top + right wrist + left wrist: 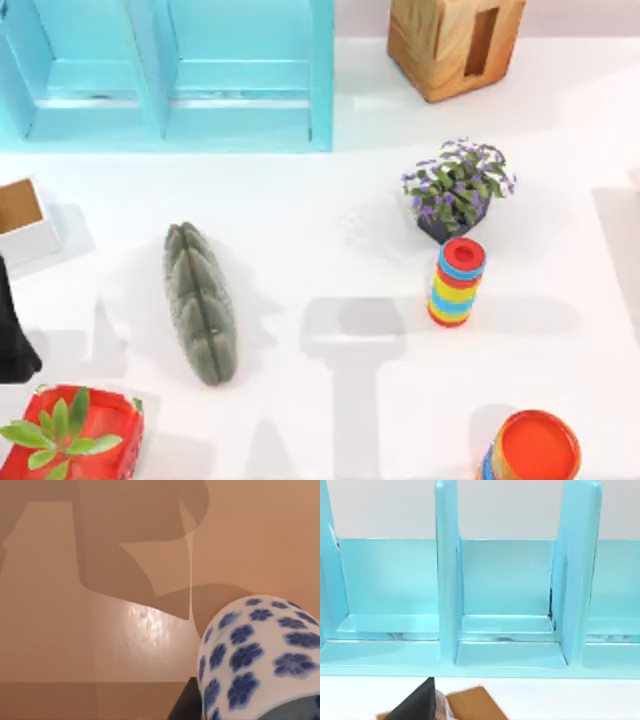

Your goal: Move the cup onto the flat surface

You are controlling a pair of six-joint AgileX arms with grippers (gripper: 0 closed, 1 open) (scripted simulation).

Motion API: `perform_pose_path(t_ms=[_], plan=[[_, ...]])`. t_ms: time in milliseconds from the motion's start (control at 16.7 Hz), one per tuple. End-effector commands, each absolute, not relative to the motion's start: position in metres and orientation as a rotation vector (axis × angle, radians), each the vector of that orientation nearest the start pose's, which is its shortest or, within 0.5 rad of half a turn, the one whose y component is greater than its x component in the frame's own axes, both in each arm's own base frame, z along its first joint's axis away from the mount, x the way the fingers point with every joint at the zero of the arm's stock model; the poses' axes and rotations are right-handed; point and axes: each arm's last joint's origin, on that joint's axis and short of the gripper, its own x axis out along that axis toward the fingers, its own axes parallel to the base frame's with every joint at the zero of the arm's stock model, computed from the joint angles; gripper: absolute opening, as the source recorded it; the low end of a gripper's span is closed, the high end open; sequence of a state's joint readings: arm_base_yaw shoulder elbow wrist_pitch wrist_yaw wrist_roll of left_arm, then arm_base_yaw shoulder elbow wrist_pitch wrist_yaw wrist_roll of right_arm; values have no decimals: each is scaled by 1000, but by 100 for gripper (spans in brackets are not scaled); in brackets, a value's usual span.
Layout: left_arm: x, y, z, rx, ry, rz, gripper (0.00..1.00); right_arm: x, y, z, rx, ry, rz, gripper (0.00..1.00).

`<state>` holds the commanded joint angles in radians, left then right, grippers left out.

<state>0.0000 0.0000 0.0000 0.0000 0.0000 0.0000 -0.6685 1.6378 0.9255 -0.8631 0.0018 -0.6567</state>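
Observation:
The cup [255,655] sits very close to the lens in the right wrist view. It is pale with dark blue flower spots and lies tilted across the corner of the picture. A dark piece of my right gripper [182,709] shows just beside its lower side, touching or nearly so. Behind the cup lies a plain surface crossed by arm-shaped shadows. The flat surface, the white tabletop [300,260], spreads across the top view, with a T-shaped shadow near its middle. My left gripper [12,345] is parked at the table's left edge.
A turquoise cabinet [170,70] stands at the back left and a wooden box [455,40] at the back right. Also on the table are a purple-flowered plant [458,185], a striped ring stack [457,282], a green cactus-like lump [200,300], an orange-topped can [530,450] and a red planter [70,435].

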Motion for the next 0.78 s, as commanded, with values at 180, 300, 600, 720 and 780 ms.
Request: perform_pose_path(t_ms=[180,300,600,720,780], plan=[[106,-1,160,0,0,0,100,211,-165,149,10,1575,-7,0],[106,-1,160,0,0,0,100,211,-165,150,10,1574,-10,0],[106,-1,160,0,0,0,100,220,-140,179,9,1570,-12,0],[106,-1,160,0,0,0,100,222,-117,201,12,1579,-7,0],[106,-1,160,0,0,0,100,221,-105,213,14,1584,-5,0]])
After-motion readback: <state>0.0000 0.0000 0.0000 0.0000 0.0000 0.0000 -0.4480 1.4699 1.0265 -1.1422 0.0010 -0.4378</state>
